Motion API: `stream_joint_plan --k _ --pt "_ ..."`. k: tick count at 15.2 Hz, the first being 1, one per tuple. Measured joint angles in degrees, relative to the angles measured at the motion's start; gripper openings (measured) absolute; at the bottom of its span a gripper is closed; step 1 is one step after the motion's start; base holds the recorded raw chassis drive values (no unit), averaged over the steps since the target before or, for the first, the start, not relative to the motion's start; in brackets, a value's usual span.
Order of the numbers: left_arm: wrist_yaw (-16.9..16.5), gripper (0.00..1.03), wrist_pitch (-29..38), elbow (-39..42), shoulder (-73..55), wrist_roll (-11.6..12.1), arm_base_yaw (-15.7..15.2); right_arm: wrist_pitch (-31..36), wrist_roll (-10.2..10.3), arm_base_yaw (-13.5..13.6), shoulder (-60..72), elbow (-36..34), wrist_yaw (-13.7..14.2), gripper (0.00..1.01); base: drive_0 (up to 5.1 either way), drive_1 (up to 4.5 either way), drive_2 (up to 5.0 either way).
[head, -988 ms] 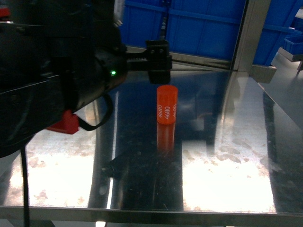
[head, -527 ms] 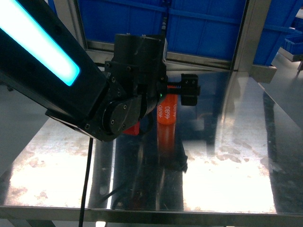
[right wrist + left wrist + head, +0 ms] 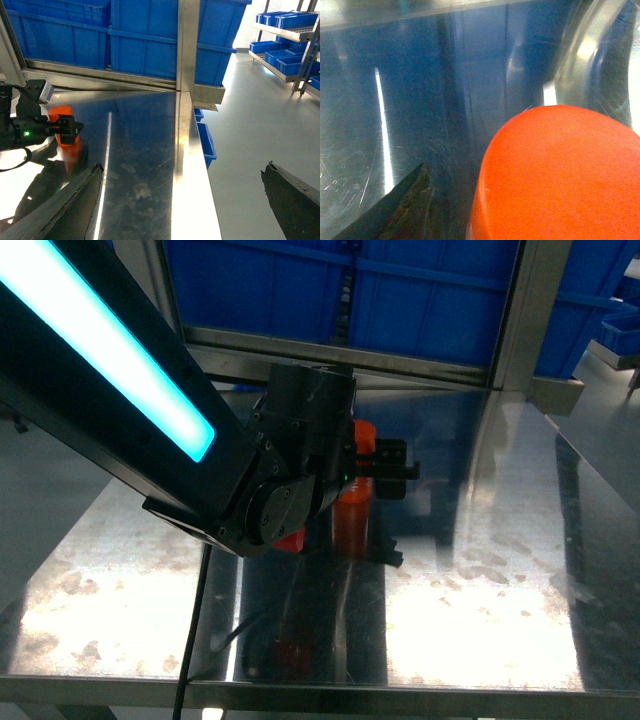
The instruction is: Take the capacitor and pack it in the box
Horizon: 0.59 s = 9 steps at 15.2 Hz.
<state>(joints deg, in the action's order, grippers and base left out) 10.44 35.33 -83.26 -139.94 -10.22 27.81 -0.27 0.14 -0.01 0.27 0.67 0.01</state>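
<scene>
Now, left gripper point(image 3: 372, 468) straddling upright orange capacitor point(image 3: 352, 502) on steel table point(image 3: 480, 570), jaws apart, right gripper point(image 3: 185, 200) spread wide, clear of table edge.

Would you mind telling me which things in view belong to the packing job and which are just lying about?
Part of the job:
- orange capacitor, standing upright on the steel table
- left gripper, down around the capacitor's middle
- right gripper, open, held apart at the table's edge

Just there:
- blue plastic bins behind the table
- blue bins on shelving across the aisle

The box is not in view.
</scene>
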Motion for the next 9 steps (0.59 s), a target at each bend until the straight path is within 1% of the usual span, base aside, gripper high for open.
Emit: stream_joint_plan --k 2,3,5,6,7,9 --pt "-0.2 0.54 0.0 0.0 0.0 -0.3 0.0 0.0 0.0 0.0 0.0 0.0 0.0 0.98 0.0 0.0 0.0" --pt "-0.2 0.45 0.0 0.8 0.7 -0.6 0.0 0.0 0.0 0.0 0.0 0.0 0.0 0.98 0.0 0.0 0.0" --pt "-0.1 0.45 1.7 4.4 3.0 -1.3 -0.2 0.0 0.0 0.0 0.0 0.0 0.0 0.98 0.0 0.0 0.0" --pt "0.3 0.44 3.6 8.0 5.9 -1.4 -0.5 0.0 0.0 0.0 0.0 0.0 0.0 0.98 0.0 0.0 0.0" --pt "1.4 0.44 7.8 13.8 11.7 -1.3 -0.9 0.0 0.0 0.0 0.0 0.0 0.0 0.98 0.0 0.0 0.0" --pt "4.6 0.44 17.4 24.4 23.5 0.4 -2.3 0.0 0.0 0.0 0.0 0.0 0.0 0.98 0.0 0.0 0.0"
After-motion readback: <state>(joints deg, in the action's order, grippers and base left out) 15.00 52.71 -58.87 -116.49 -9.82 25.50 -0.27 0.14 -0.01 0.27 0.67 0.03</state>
